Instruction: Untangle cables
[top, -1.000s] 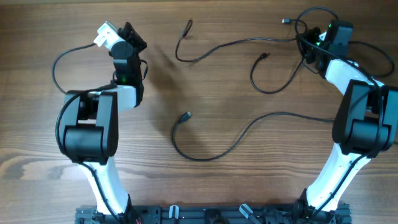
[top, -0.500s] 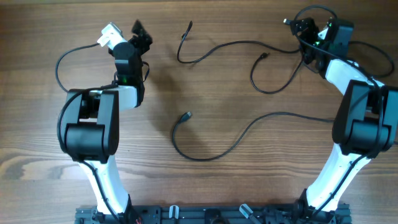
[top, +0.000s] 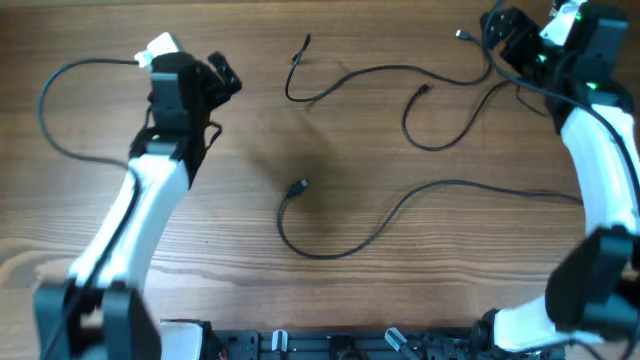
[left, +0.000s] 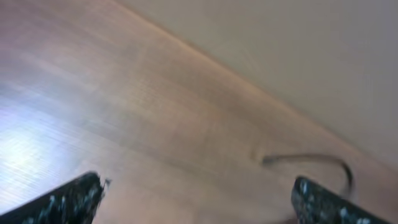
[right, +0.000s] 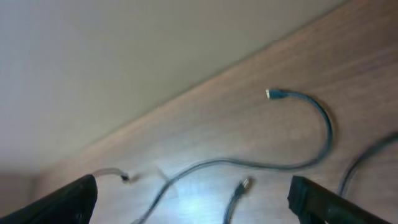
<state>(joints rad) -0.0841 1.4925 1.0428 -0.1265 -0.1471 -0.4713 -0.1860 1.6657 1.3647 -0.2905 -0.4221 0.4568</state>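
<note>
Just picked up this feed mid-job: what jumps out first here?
Several thin black cables sprawl in loose curves across the middle and right of the wooden table, with their plug ends lying apart. The left hand hangs open and empty toward the far left. The right hand is open over the far right corner, where the cable runs crowd together.

No legible text or markings

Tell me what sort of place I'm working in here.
Probably a robotics lab bench: a wooden table, two robot arms mounted at one edge, loose black cables spread across it, a plain wall behind.
</note>
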